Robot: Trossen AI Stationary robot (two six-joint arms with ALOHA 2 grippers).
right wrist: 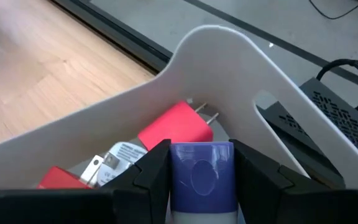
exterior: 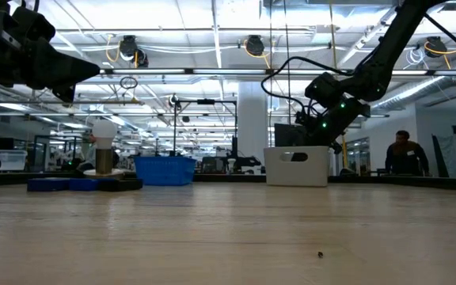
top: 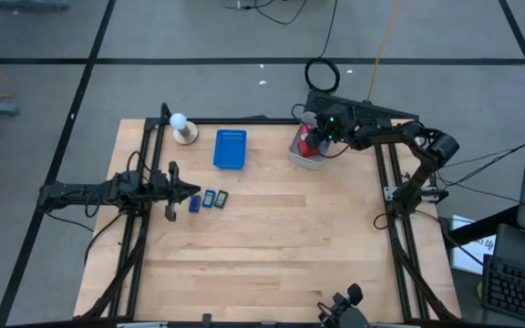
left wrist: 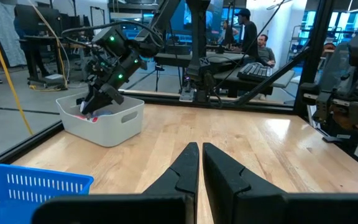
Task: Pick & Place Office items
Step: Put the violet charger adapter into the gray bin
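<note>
The office items lie in two spots: some sit in the white bin [top: 306, 148], and two small blue pieces [top: 207, 199] and a dark-grey one lie far from the bin. Our right gripper [right wrist: 202, 177] is down in the bin, squeezed on a purple-blue piece [right wrist: 201, 172] beside a red block [right wrist: 175, 130]; we should lift straight up, clear of the bin's wall. Our left gripper [left wrist: 199, 163] waits far from the bin, fingers together.
</note>
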